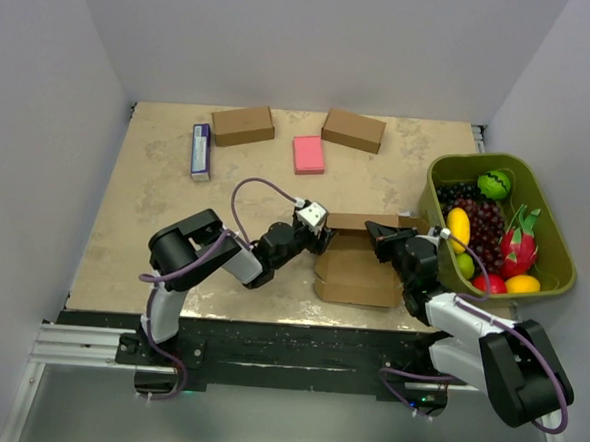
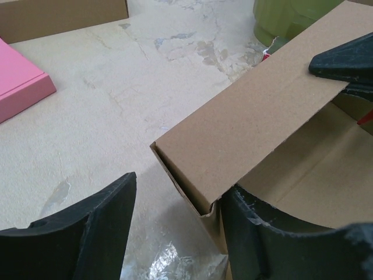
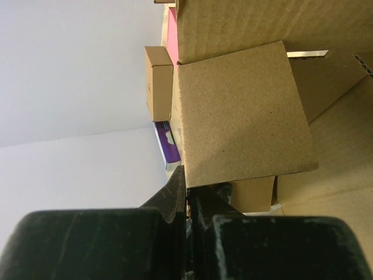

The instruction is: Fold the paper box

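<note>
Plain brown cardboard paper box [image 1: 357,270] mid-bench [image 1: 156,193], half-formed; right gripper [image 3: 186,184] jaws shut, pinching a raised flap's corner; left gripper [image 2: 178,189] jaws part-open, empty, astride the left end wall: best to steady the flap while squaring that wall upright.

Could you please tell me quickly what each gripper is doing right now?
Left gripper: open, straddling a corner of the box.
Right gripper: shut, pinching the box's flap.
</note>
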Action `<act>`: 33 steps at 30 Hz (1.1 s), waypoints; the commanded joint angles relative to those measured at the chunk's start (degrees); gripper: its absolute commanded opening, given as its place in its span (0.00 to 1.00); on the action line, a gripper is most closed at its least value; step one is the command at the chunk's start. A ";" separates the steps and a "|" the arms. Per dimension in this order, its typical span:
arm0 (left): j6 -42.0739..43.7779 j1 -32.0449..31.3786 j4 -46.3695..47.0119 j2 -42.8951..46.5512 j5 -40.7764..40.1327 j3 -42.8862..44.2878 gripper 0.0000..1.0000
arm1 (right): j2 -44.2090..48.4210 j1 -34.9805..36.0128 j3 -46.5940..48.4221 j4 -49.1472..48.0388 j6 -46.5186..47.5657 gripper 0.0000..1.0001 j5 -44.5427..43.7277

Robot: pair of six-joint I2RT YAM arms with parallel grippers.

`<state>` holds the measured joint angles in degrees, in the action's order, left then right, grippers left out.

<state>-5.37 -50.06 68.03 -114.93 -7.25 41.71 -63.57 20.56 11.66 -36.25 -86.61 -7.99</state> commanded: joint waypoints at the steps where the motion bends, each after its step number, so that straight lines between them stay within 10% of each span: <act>1: -0.17 -0.12 2.37 -1.43 -0.14 2.06 0.56 | -0.59 -0.34 -1.38 9.62 -0.93 0.00 -0.27; 18: -0.17 -2.58 -16.34 -1.17 -23.59 5.13 0.28 | 0.11 -0.34 -0.85 10.50 -1.19 0.00 -1.15; 33: -2.98 -3.73 -23.29 -2.13 -34.15 7.06 0.24 | 1.52 -0.25 -1.46 11.64 -1.72 0.00 -1.59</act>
<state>-8.73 -55.92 53.04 -115.87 -30.52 49.30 -62.06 20.91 11.90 -33.43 -86.96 -7.70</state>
